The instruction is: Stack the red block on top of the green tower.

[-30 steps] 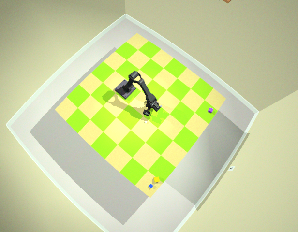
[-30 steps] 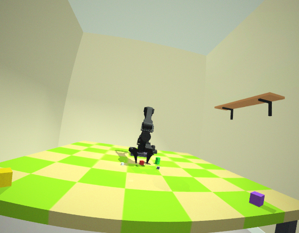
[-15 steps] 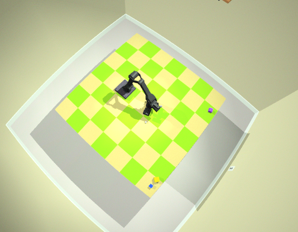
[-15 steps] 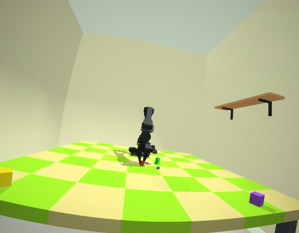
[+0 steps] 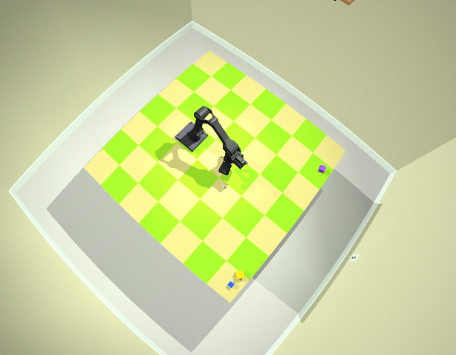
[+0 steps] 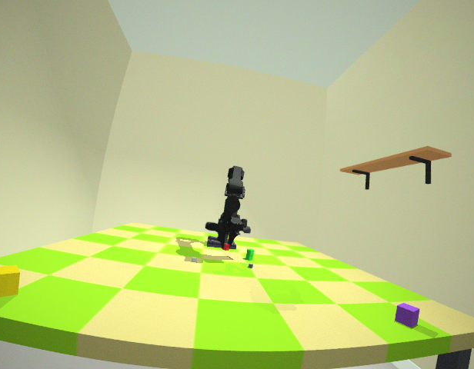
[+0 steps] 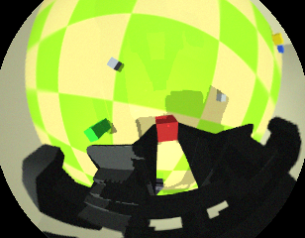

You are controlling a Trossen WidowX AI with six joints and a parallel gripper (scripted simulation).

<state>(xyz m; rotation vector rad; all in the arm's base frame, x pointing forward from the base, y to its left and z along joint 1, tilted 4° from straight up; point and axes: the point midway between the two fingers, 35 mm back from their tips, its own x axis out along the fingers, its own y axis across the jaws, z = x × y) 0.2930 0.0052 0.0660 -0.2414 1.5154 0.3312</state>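
On the checkered table top [image 6: 237, 317], the red block [image 7: 167, 127] is clamped in the gripper [image 7: 167, 142]; transfer to the green tower [image 6: 249, 254], at its 3 o'clock, remains outstanding.

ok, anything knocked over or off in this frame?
Nothing stands out. The gripper is shut on the red block, and the green tower stands upright beside it, apart from it. The small loose blocks lie flat on the table.
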